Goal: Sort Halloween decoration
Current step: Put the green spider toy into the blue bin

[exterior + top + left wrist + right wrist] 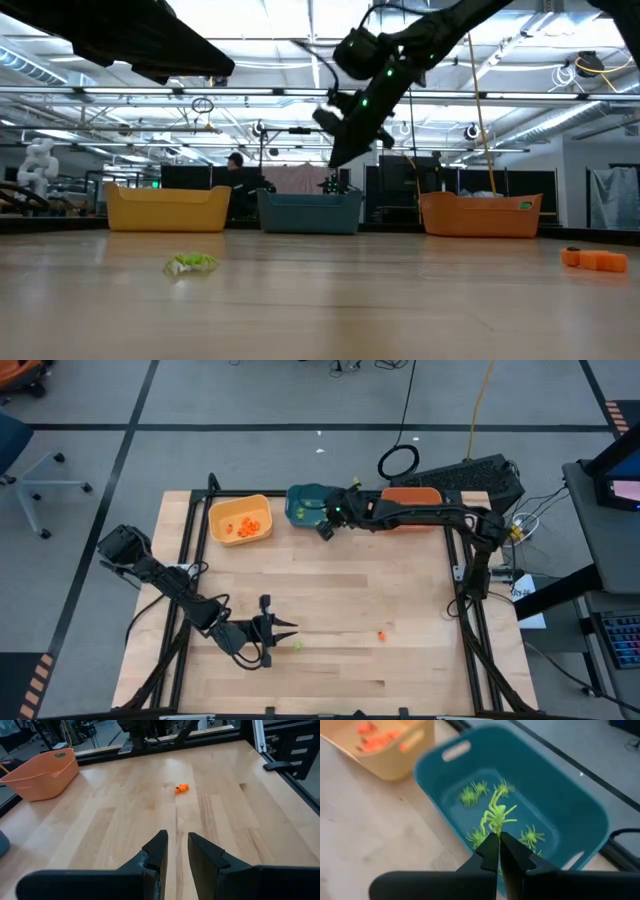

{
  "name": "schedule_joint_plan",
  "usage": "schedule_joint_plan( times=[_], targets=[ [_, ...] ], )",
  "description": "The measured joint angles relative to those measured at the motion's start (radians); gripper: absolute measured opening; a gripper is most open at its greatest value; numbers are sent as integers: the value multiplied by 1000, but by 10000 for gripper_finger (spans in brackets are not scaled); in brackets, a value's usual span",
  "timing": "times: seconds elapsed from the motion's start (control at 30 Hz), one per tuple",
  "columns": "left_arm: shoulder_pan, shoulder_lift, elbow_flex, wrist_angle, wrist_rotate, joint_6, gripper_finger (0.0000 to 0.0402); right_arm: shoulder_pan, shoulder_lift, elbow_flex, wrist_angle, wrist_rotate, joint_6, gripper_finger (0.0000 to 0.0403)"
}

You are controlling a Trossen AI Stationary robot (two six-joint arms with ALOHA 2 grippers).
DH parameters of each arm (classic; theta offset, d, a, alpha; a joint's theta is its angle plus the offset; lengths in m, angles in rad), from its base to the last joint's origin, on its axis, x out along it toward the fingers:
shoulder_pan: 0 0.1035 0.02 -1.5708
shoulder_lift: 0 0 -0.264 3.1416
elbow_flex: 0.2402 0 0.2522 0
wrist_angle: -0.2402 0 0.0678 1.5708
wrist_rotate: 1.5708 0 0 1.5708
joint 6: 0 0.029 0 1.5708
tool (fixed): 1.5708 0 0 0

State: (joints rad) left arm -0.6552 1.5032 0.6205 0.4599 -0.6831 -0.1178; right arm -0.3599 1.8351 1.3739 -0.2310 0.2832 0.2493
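Note:
My right gripper (pixel 498 849) hangs above the teal bin (pixel 555 810), shut on a light-green spider trinket (pixel 496 815). Several more green spiders lie on that bin's floor. In the high view this gripper (pixel 324 528) is at the table's far edge. My left gripper (pixel 176 851) hovers over the near part of the table, its fingers a little apart with nothing between them. A green trinket (pixel 298 645) lies on the table just beside it, and an orange one (pixel 181 788) lies farther toward the right edge. My right gripper pinches the green spider by its near end (pixel 495 829) between its two fingertips. The fingers slant downward over the teal bin. The spider sticks out past the fingertips, lifted clear of the bin's floor.
Along the far edge stand a yellow bin (pixel 240 520) with several orange trinkets inside, the teal bin (pixel 303 503), and an orange bin (pixel 410 493) partly under the right arm. Black frame rails run along the table's edges (pixel 185 550). Bare wood lies between the arms.

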Motion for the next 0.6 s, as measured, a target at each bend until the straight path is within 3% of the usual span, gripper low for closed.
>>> schedule_joint_plan(
  times=[0.13,0.3,0.6],
  targets=[
    [1,0,0,3,-2,-5,75,-11,46,-1,1,2,0,0],
    [0,0,0,3,-2,-5,75,-14,72,-1,3,82,13,2],
    [0,0,0,3,-2,-6,75,-13,72,-1,-9,82,37,40]
  ],
)
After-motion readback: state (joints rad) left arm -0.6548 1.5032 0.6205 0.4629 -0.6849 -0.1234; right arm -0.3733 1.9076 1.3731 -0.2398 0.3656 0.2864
